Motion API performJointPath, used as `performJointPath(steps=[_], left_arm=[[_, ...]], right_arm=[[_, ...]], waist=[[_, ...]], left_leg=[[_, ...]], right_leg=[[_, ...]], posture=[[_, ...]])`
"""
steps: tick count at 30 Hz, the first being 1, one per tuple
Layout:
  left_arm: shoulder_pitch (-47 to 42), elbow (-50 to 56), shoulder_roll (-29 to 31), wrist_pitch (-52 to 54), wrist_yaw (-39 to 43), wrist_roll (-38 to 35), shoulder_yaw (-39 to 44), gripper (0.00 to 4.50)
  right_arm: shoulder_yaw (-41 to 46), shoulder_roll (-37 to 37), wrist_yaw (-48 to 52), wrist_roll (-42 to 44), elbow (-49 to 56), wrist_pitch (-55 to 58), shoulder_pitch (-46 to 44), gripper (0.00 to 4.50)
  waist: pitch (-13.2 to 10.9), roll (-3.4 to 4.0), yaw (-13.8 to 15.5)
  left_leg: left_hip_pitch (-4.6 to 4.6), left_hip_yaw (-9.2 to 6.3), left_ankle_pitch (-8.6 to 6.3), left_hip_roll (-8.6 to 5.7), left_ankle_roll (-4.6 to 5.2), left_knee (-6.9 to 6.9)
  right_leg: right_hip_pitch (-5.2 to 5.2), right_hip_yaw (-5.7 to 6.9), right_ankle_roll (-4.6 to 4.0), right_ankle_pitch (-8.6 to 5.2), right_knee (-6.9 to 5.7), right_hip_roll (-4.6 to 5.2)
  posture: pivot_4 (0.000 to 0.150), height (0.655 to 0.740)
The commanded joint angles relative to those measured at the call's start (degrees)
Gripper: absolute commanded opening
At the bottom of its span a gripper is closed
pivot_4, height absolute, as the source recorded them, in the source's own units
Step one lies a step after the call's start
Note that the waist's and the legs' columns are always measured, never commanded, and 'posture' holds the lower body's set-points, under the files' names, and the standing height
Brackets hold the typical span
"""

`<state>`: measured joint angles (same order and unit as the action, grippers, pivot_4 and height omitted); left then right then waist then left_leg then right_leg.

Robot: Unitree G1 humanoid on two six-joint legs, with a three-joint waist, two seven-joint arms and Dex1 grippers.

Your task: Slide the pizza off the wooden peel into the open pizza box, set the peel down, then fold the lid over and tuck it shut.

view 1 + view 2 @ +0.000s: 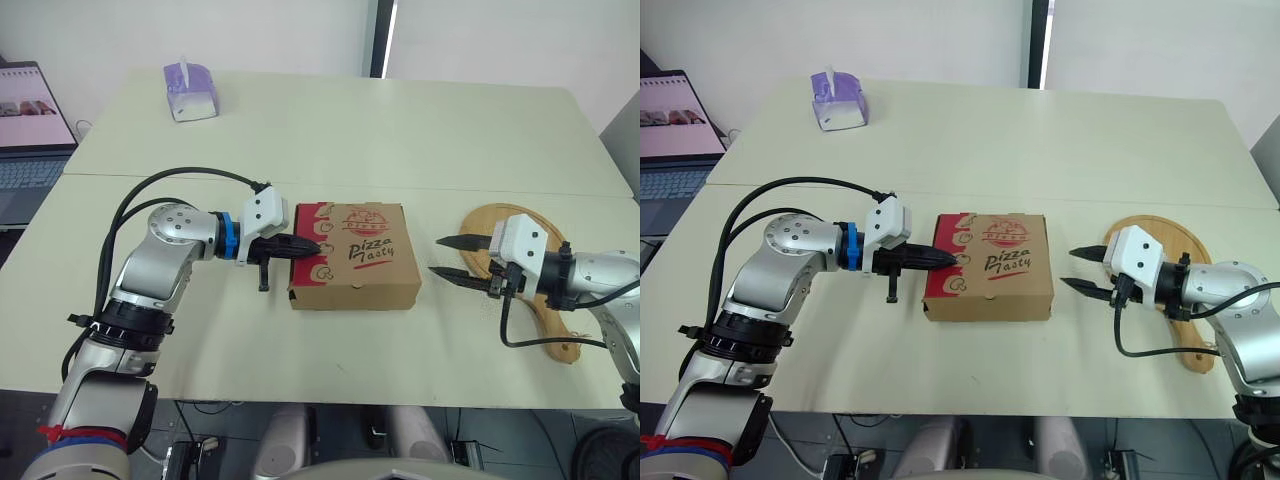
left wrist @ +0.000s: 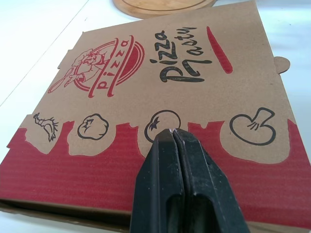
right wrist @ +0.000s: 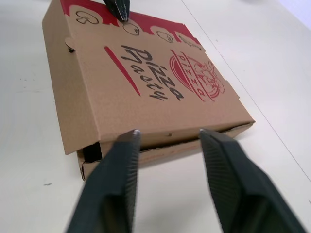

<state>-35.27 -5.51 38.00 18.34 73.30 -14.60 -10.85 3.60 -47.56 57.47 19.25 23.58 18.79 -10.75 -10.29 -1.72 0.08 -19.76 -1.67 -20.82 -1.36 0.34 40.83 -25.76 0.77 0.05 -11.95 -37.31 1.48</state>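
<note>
Far left, a laptop sits just off the table, and a tissue box is near the back edge. There's loads of bare tabletop behind and in front of everything else.

The left arm is bent at the elbow, with the forearm running flat across toward the right. The left gripper has its fingers pinched together on nothing, and the tip is resting on the red strip along the left edge of the pizza box.

The box sits mid-table on the near half, roughly square to the table edge, with the red strip on its left side. The lid is down, but there's a thin gap along the side facing the right arm.

The right gripper is partly open and points left at that side, not touching it. Its forearm reaches over the peel, which lies flat with its handle toward the near edge.
</note>
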Motion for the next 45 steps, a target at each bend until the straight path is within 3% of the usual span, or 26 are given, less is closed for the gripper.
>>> performJointPath(steps=[1, 2, 5, 15, 17, 22, 35, 45], left_arm=[[-1.1, -0.1, 0.0, -0.7, 0.3, 0.3, 0.1, 0.00], [-1.2, -0.1, 0.0, -0.7, 0.3, 0.2, 0.2, 0.00], [-1.3, -0.3, 0.1, -0.7, 0.3, 0.2, 0.2, 0.00], [-1.6, -0.5, 0.2, -0.8, 0.7, 0.2, 0.1, 0.00], [-1.5, -0.4, 0.3, -0.8, 0.7, 0.2, 0.1, 0.00], [-1.2, 0.4, 0.1, -0.5, 0.8, 0.1, 0.0, 0.00], [-0.3, 1.6, 0.5, -0.2, 1.0, 0.3, -0.3, 0.00], [-1.9, 0.7, -0.1, 0.5, 0.9, -0.4, 0.4, 0.00]], right_arm=[[-0.9, 1.5, -1.1, 0.8, 4.9, -1.7, -1.0, 0.56], [-1.3, 1.9, -1.5, 0.6, 5.8, -1.4, -0.9, 0.15], [-3.2, 2.2, -1.2, 0.0, 7.9, -1.7, -0.5, 0.54], [-11.0, 3.0, -2.3, -10.0, 5.3, -8.6, -1.9, 3.97], [-12.1, 3.4, -2.8, -11.9, 4.2, -9.5, -2.4, 4.49], [-15.0, 5.0, -4.6, -16.9, -0.2, -12.2, -4.7, 4.49], [-15.0, 8.4, -6.8, -18.9, -4.3, -13.7, -5.5, 4.49], [-11.5, 11.1, -7.0, -12.5, -1.3, -12.5, -5.8, 4.49]], waist=[[0.0, 0.00, 0.0], [0.0, 0.00, 0.0], [0.0, 0.00, 0.0], [0.0, 0.00, 0.0], [0.0, 0.00, 0.0], [0.0, 0.00, -0.1], [0.0, 0.01, -0.2], [0.0, 0.01, -0.2]], left_leg=[[0.00, 0.00, 0.00, 0.00, 0.00, 0.00], [0.00, 0.00, 0.00, 0.00, -0.01, 0.00], [0.00, -0.01, 0.01, 0.00, -0.02, 0.01], [0.00, 0.00, 0.02, 0.00, -0.03, 0.01], [0.00, 0.00, 0.02, -0.01, -0.03, 0.02], [0.00, 0.02, 0.02, 0.00, -0.04, 0.02], [0.04, 0.04, 0.02, 0.00, -0.04, 0.05], [0.12, 0.11, 0.02, 0.00, -0.03, 0.07]], right_leg=[[0.00, 0.00, 0.00, 0.00, 0.00, 0.00], [0.00, 0.00, 0.00, 0.00, 0.00, 0.00], [0.00, 0.00, 0.00, 0.00, -0.01, 0.00], [0.00, 0.00, 0.01, 0.00, 0.00, 0.00], [0.00, 0.01, 0.01, 0.00, 0.00, 0.00], [-0.01, 0.00, 0.01, 0.01, -0.01, 0.00], [-0.01, -0.03, -0.02, 0.02, -0.10, -0.01], [-0.02, -0.10, -0.03, 0.02, -0.28, -0.02]], posture=[[0.150, 0.7400], [0.150, 0.7400], [0.150, 0.7400], [0.150, 0.7400], [0.150, 0.7400], [0.150, 0.7400], [0.150, 0.7400], [0.150, 0.7400]])
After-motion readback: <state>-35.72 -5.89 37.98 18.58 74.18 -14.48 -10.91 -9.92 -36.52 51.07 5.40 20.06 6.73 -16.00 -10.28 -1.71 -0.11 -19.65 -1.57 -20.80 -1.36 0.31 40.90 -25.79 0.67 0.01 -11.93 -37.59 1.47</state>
